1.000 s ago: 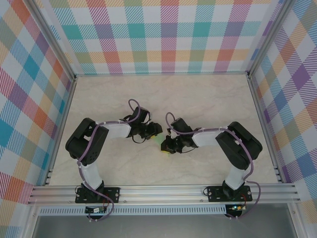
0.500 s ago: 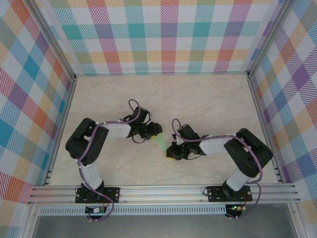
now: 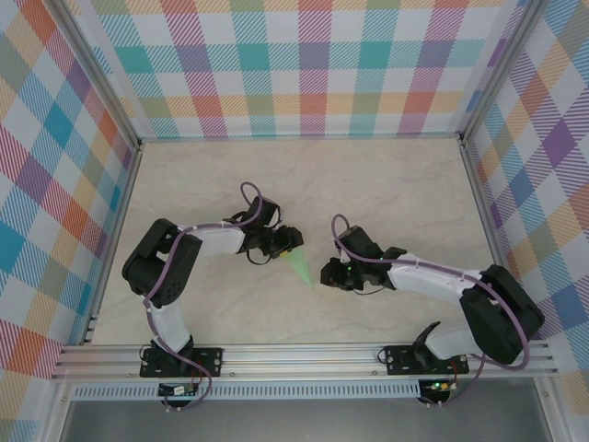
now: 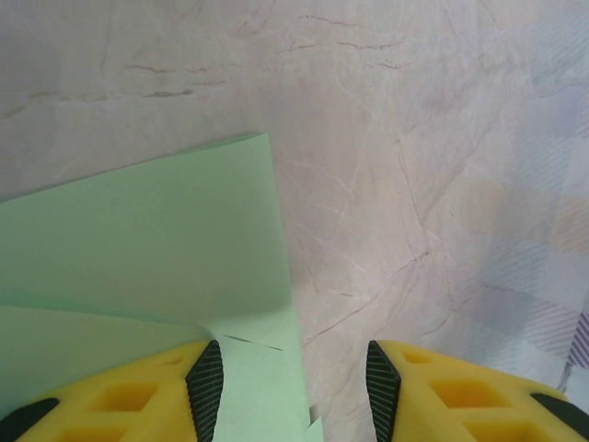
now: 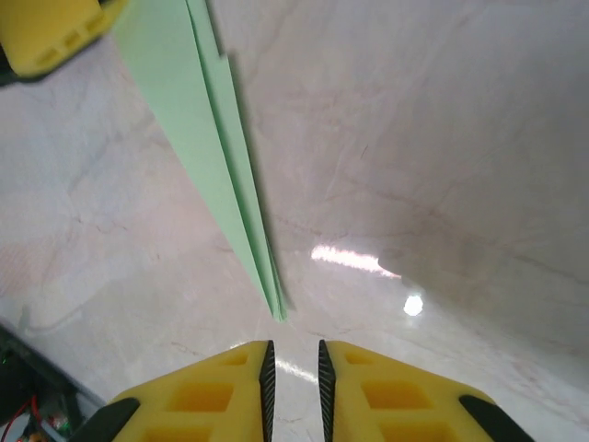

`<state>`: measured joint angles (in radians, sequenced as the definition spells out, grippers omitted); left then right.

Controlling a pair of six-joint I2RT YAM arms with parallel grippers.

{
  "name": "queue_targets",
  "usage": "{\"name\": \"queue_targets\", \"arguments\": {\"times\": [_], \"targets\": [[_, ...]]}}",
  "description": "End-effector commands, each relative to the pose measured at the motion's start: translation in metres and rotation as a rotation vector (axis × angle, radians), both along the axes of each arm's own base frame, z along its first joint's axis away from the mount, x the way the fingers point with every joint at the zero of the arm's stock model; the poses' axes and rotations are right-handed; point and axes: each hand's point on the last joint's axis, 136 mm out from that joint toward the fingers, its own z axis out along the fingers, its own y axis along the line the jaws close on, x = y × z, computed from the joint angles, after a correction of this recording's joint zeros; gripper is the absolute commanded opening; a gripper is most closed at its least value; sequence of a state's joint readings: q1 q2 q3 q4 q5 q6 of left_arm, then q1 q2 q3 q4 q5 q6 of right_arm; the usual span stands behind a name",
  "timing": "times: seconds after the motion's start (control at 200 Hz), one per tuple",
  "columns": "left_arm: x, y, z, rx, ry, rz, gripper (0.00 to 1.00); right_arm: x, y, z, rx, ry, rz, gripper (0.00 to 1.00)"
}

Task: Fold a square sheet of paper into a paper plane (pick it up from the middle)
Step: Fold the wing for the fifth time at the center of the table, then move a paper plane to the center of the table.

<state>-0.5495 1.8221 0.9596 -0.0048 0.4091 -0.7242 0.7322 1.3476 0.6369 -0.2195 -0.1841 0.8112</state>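
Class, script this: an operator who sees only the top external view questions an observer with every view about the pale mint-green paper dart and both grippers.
Operator: Is the left gripper clamped on the pale mint-green folded paper plane?
Observer: No. In the left wrist view its jaws stand apart. Paper fills the gap only beside one finger, with bare marbled table beside the other.
Operator: Does the right gripper hold anything?
Observer: Nothing. Its wrist view shows a narrow empty slit between the yellow fingers, with the plane's tip just ahead.
Operator: One layer at that tip?
Observer: Several. Stacked edges show along its side.
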Motion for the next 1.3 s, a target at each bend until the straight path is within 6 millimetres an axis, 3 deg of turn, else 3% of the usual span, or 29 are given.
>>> {"name": "queue_targets", "arguments": {"times": [0.0, 0.24, 0.5, 0.735, 1.03, 1.135, 1.295], "targets": [[0.001, 0.009, 0.012, 0.071, -0.026, 0.000, 0.49, 0.012, -0.022, 0.010, -0.103, -0.097, -0.046, 0.25], [0.007, 0.006, 0.047, 0.063, -0.075, -0.009, 0.54, 0.023, -0.029, 0.014, -0.145, -0.135, -0.100, 0.29], [-0.012, 0.041, 0.062, 0.301, -0.001, 0.067, 0.70, 0.033, -0.023, 0.013, -0.125, -0.145, -0.130, 0.32], [-0.025, 0.046, 0.053, 0.490, 0.071, 0.100, 0.76, 0.041, -0.004, 0.013, -0.051, -0.126, -0.103, 0.38], [-0.022, 0.027, 0.029, 0.626, 0.154, 0.050, 0.77, 0.049, 0.002, 0.011, -0.044, -0.121, -0.102, 0.38], [-0.023, 0.032, 0.020, 0.676, 0.187, 0.054, 0.76, 0.051, 0.004, 0.010, -0.043, -0.122, -0.099, 0.39], [-0.027, 0.042, 0.026, 0.698, 0.175, 0.070, 0.71, 0.052, 0.019, 0.010, -0.003, -0.100, -0.056, 0.39]]}}
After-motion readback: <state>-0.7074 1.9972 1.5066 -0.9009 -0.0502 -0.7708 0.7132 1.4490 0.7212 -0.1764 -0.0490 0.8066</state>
